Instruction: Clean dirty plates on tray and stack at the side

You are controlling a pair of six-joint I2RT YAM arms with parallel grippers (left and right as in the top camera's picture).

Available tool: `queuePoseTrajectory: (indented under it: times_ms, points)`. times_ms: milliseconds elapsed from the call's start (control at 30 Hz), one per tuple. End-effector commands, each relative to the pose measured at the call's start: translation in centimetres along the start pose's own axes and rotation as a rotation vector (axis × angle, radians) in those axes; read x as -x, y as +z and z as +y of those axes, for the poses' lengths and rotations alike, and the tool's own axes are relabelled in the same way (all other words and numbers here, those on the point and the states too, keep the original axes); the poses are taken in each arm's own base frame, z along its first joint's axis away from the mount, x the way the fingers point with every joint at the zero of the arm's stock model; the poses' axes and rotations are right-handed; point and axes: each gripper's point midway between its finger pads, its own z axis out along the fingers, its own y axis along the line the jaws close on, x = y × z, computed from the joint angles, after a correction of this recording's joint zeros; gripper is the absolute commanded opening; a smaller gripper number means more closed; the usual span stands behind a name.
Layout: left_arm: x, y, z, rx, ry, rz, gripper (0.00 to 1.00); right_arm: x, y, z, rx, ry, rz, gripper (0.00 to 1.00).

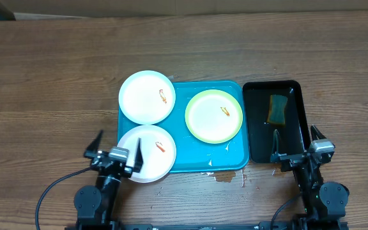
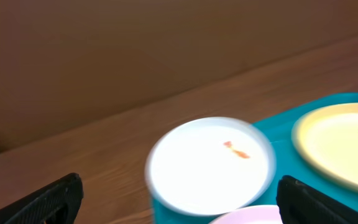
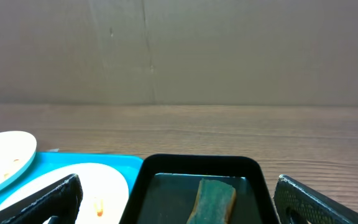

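While it hangs spread wide and empty, the left gripper (image 1: 117, 151) has its right finger over the nearest white plate (image 1: 152, 163), which overhangs the near left corner of the turquoise tray (image 1: 200, 158). Straight ahead of it lies a second white plate (image 1: 142, 96); ahead and to its right, the green-rimmed plate (image 1: 209, 118). The right gripper (image 1: 296, 144) is likewise wide apart and holds nothing, its left finger over the black tray (image 1: 260, 137), the sponge (image 1: 277, 108) just ahead
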Motion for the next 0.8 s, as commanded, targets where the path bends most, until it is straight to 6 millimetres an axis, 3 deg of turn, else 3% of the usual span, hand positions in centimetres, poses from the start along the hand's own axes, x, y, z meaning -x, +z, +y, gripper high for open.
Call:
queuePoseTrajectory:
  times_ms: [0,100,167,367,467,600,767]
  points:
    - [1.5,-0.8,-4.7,-0.28,-0.057,-0.078,1.0,-0.1,0.0,0.2,0.013,0.096,-0.007,1.0]
    - [2.5,-1.0,-4.5,-0.286,-0.188,-0.077,1.0,-0.1,-0.1,0.3,0.014,0.156,0.017,1.0]
    - [4.2,-1.3,-4.2,-0.283,-0.255,-0.102,1.0,0.8,-0.6,0.5,0.017,0.18,0.032,1.0]
    - [11.4,-3.1,-2.4,-0.259,-0.337,-0.124,1.0,7.6,-2.5,1.4,0.027,0.222,0.041,1.0]
    - [15.0,-2.9,-1.7,-0.281,-0.372,-0.064,1.0,10.7,-2.4,1.6,0.016,0.23,0.11,1.0]
    - [18.0,-1.1,-1.7,-0.376,-0.473,0.161,1.0,12.7,-0.8,1.5,-0.02,0.255,0.315,1.0]
    - [17.9,2.0,-1.0,-0.395,-0.668,0.613,1.0,11.7,2.1,1.1,-0.07,0.252,0.698,1.0]
